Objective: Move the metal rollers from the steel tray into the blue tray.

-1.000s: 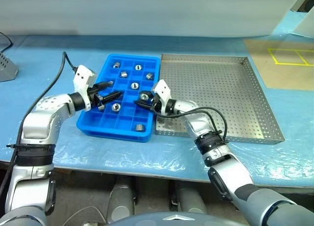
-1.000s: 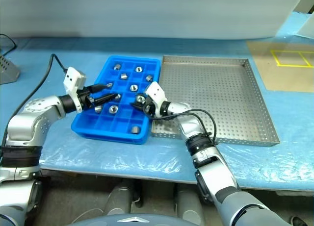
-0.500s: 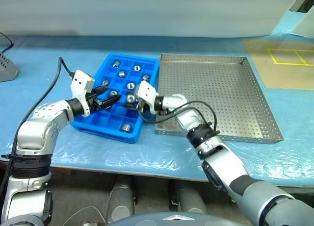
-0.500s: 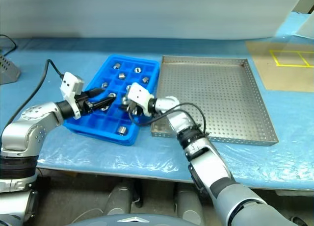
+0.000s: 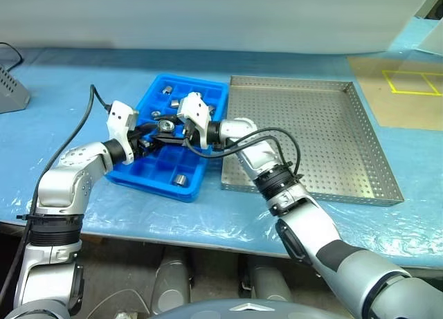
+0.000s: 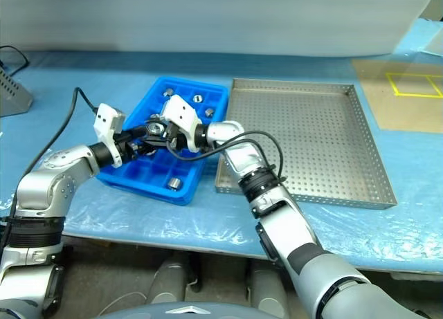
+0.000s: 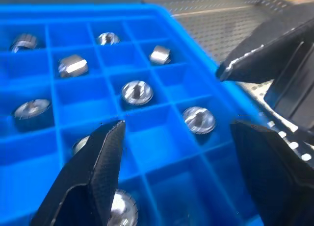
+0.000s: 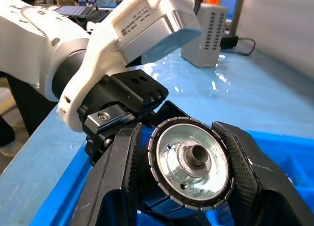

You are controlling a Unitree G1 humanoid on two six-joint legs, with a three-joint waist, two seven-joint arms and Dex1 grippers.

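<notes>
We judge the roller (image 8: 190,161) small, stiff, slick: right gripper (image 8: 186,187) pinches its rim w/ jaws across dia.; left gripper (image 7: 176,152) spread.

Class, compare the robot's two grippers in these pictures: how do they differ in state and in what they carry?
The right gripper is shut on a metal roller; the left gripper is open and holds nothing. The right gripper points toward the left gripper, which faces the blue tray. Both hang over that tray, fingers black.

table cover (image 5: 62,77): blue plastic sheet | grey box (image 5: 10,94): far left edge | yellow table markings (image 5: 415,82): right
</notes>
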